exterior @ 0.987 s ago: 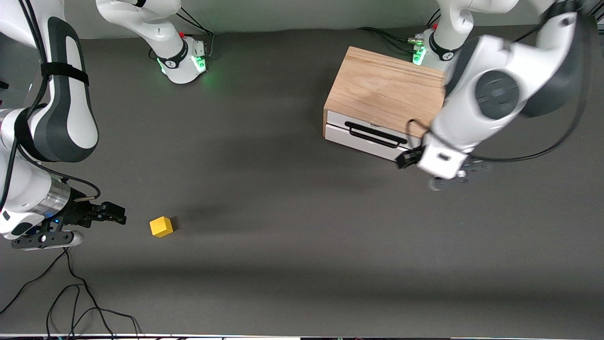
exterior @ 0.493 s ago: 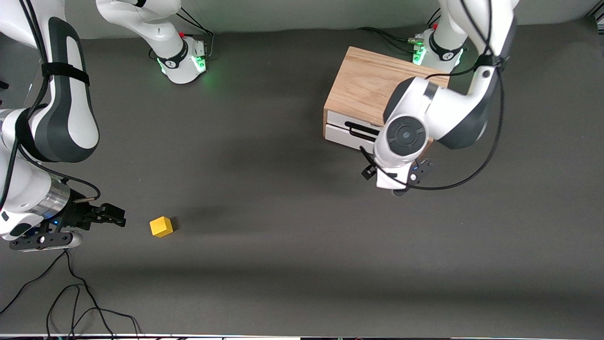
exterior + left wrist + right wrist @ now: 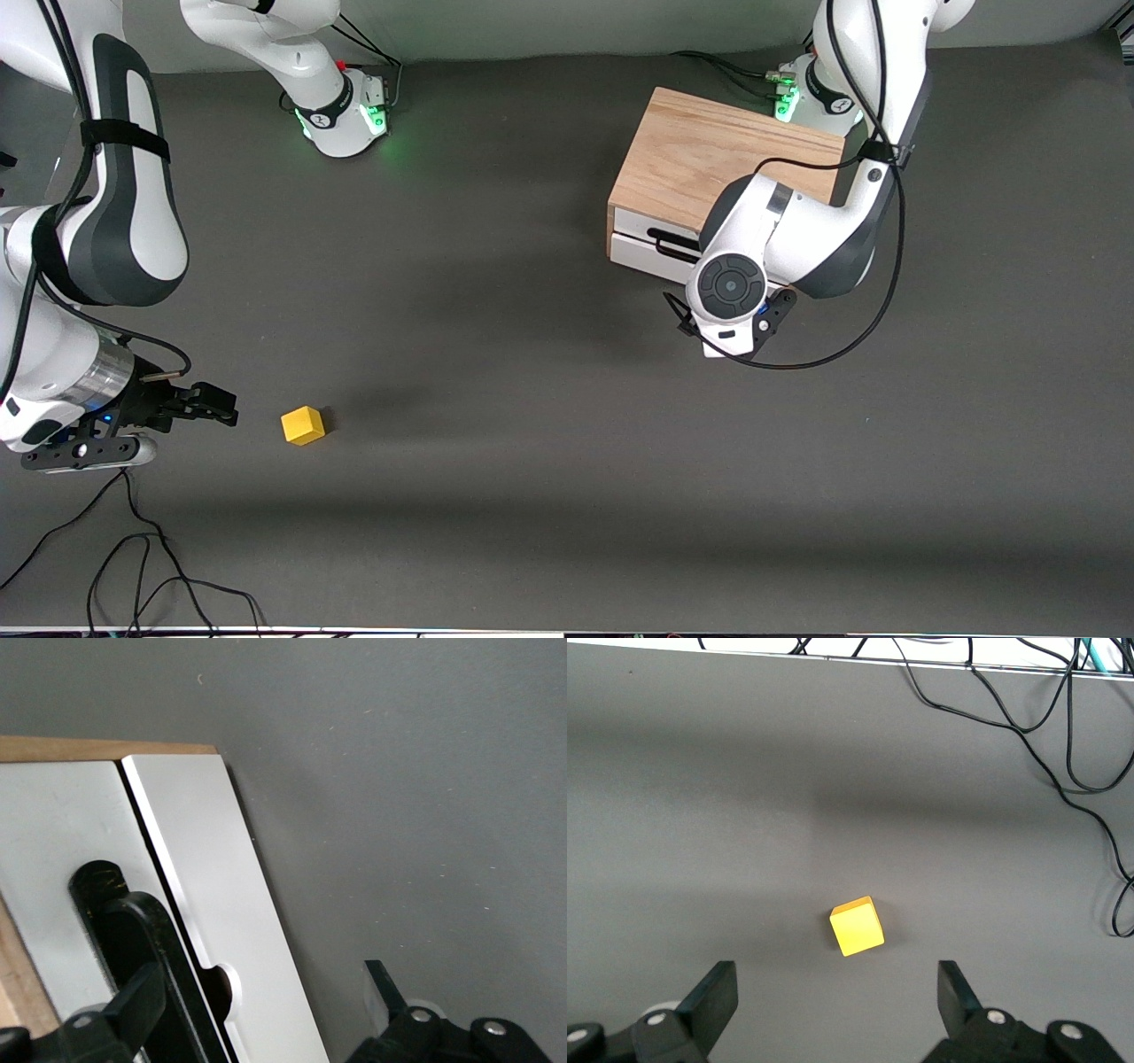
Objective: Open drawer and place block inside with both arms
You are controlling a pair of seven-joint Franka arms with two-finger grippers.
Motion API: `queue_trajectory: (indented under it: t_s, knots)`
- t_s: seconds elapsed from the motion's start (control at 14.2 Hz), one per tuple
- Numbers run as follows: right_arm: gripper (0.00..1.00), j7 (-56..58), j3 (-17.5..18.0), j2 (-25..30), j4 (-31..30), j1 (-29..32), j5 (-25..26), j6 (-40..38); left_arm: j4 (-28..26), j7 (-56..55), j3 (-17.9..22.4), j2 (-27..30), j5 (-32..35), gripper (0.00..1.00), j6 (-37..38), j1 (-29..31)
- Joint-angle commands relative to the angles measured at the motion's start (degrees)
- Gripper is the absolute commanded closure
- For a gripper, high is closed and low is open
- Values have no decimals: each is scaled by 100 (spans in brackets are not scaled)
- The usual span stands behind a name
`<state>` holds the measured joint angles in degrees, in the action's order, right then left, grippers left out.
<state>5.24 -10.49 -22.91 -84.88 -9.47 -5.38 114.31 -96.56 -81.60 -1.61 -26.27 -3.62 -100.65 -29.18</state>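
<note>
Left end effector [image 3: 266,1010] fingers apart before the closed drawer [image 3: 651,252] handle; right end effector [image 3: 837,992] (waiting) spread beside the block [image 3: 303,425].

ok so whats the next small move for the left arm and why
Probably ease the left claw in so its open fingers straddle the black bar handle. The drawer looks shut, and the claw hangs just in front of it without gripping. The yellow block lies on the table by the open right claw, which waits.

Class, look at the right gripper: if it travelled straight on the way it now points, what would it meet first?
Probably the bare table: the open right gripper points almost straight down at it, with nothing between them, though its height above the table is unclear, and the yellow block is off to the side.
</note>
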Motion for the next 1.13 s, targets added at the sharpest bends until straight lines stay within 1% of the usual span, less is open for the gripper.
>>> queue_trajectory:
  t_s: [0.0,0.28,0.63,0.92,1.06]
  knots:
    - [0,-5,-23,-3,6,-38,-77,48,-231,-277,56,87,-208,0,89,-70]
    - [0,12,-23,-3,-3,-29,-77,48,-285,-322,56,60,-270,0,150,-26]
    - [0,12,-23,-3,-3,-29,-77,48,-302,-322,65,-142,-508,0,142,-8]
    - [0,4,-23,-3,-3,-38,-77,56,-223,-313,74,-335,-508,0,-95,-17]
    - [0,12,-23,-12,-11,-38,-77,74,-214,-304,82,-335,-499,0,-384,-9]
